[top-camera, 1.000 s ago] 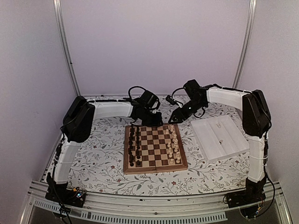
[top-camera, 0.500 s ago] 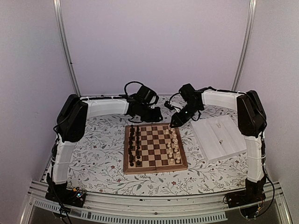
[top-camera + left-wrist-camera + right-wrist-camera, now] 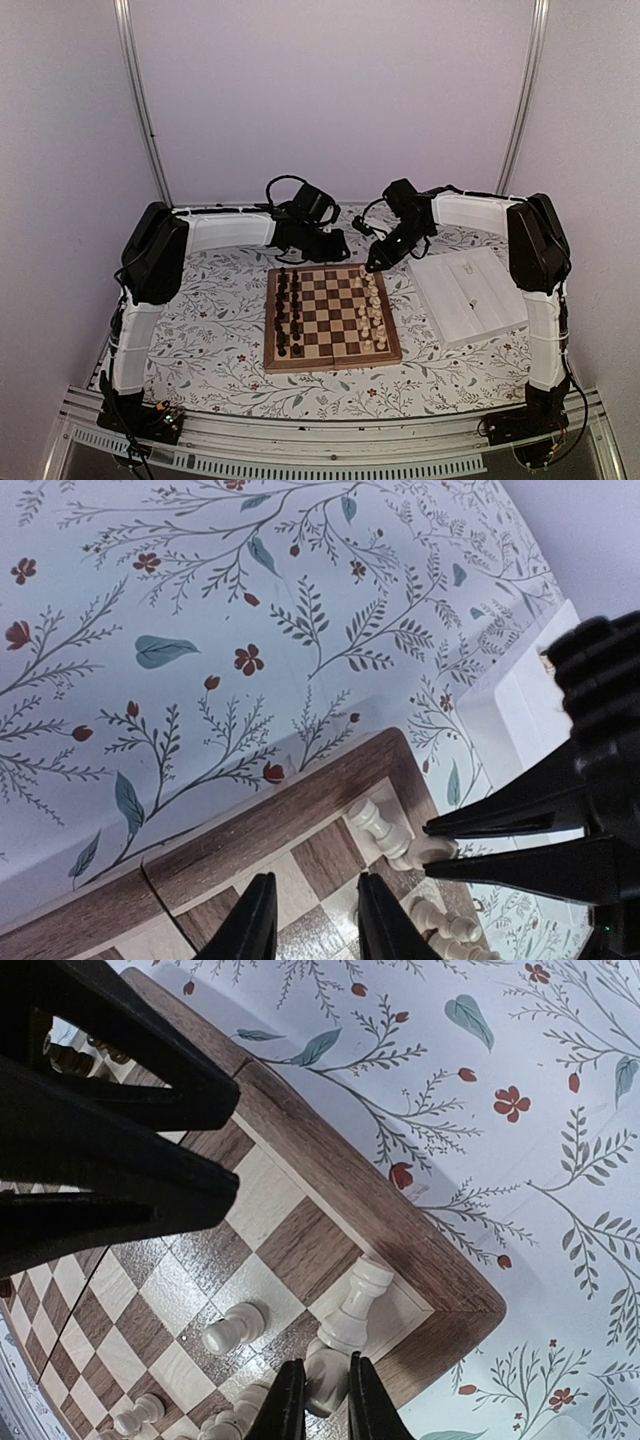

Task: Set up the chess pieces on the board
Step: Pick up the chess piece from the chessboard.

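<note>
The board (image 3: 333,352) lies mid-table, with cream chess pieces (image 3: 372,310) in its right columns. My right gripper (image 3: 327,1405) is shut on a cream piece (image 3: 328,1375) over the board's far right corner, right beside a cream rook (image 3: 357,1310) on the corner square. A cream pawn (image 3: 235,1327) stands one column in. In the top view the right gripper (image 3: 377,262) is at that corner. My left gripper (image 3: 312,920) is open and empty over the board's far edge (image 3: 250,830), and it also shows in the top view (image 3: 335,243).
Dark pieces (image 3: 289,312) fill the board's left columns. A white ridged tray (image 3: 470,293) lies right of the board with a small item on it. The two grippers (image 3: 500,840) are close together at the far right corner. The floral cloth (image 3: 210,340) surrounds the board.
A second ago the left gripper rose a little and the right gripper settled at the board's far right corner. The right gripper has closed in the last half second.
</note>
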Robot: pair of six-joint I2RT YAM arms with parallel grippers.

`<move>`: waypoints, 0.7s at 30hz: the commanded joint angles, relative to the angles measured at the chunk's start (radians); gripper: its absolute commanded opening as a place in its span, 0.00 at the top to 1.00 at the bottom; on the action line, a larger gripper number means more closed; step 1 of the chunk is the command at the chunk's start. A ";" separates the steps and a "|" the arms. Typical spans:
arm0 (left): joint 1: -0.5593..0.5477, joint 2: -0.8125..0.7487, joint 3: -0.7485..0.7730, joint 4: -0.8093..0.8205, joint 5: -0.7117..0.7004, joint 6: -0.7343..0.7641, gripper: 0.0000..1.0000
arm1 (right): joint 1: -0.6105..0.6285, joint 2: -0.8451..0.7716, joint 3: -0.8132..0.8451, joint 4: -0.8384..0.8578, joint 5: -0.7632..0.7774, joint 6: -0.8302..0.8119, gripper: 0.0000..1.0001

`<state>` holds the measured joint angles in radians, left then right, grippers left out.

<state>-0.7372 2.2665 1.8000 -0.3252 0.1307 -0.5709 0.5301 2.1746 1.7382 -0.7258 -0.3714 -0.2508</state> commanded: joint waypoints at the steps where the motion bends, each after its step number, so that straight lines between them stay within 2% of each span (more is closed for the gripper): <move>1: 0.013 -0.029 -0.005 0.053 0.035 -0.025 0.67 | 0.000 -0.003 0.021 0.007 0.020 -0.006 1.00; 9: 0.043 -0.065 -0.113 0.217 0.112 -0.148 0.59 | -0.001 -0.062 0.013 0.027 0.008 -0.029 1.00; 18: 0.053 -0.052 -0.132 0.280 0.174 -0.186 0.57 | -0.001 -0.091 0.010 0.039 0.009 -0.041 1.00; 21: 0.056 -0.058 -0.164 0.352 0.211 -0.209 0.57 | -0.001 -0.102 0.008 0.041 -0.018 -0.056 1.00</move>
<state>-0.6918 2.2436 1.6791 -0.0807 0.2810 -0.7437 0.5301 2.1204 1.7390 -0.7059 -0.3683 -0.2817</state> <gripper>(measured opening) 0.428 0.089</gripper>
